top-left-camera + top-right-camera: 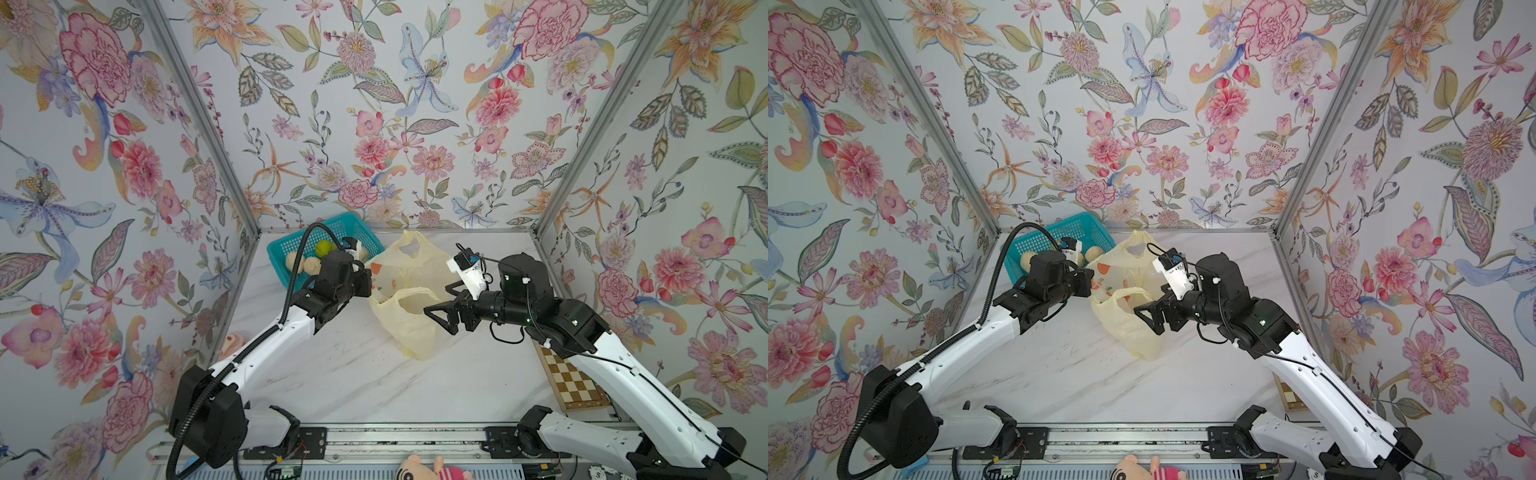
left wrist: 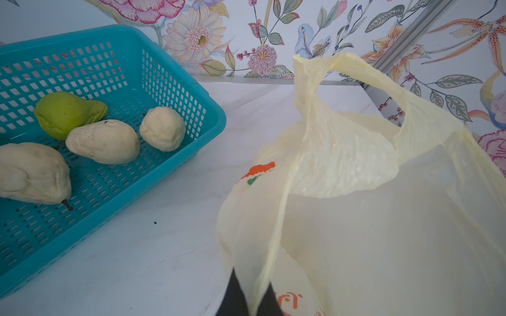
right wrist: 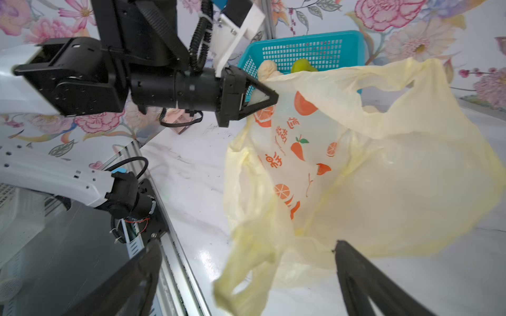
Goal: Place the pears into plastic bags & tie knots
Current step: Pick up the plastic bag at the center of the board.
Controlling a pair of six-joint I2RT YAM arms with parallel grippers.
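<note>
pinches plastic bag (image 3: 397, 177) rim tight in left gripper (image 3: 275, 96) over table (image 1: 353, 374), hovers right gripper (image 1: 441, 305) spread wide and holding nothing just beside bag, shows five pears (image 2: 102, 141) lying in teal basket (image 2: 175, 90) nearby.

Jaws pinch the plastic bag (image 2: 342, 153); five pears (image 2: 104, 141) lie in the basket (image 2: 169, 82).

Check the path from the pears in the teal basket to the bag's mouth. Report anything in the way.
The left gripper, shut on the rim of the bag, hangs with its wrist beside the basket, on that path. The basket's wall also stands between the pears and the bag. Nothing else is visible.
</note>
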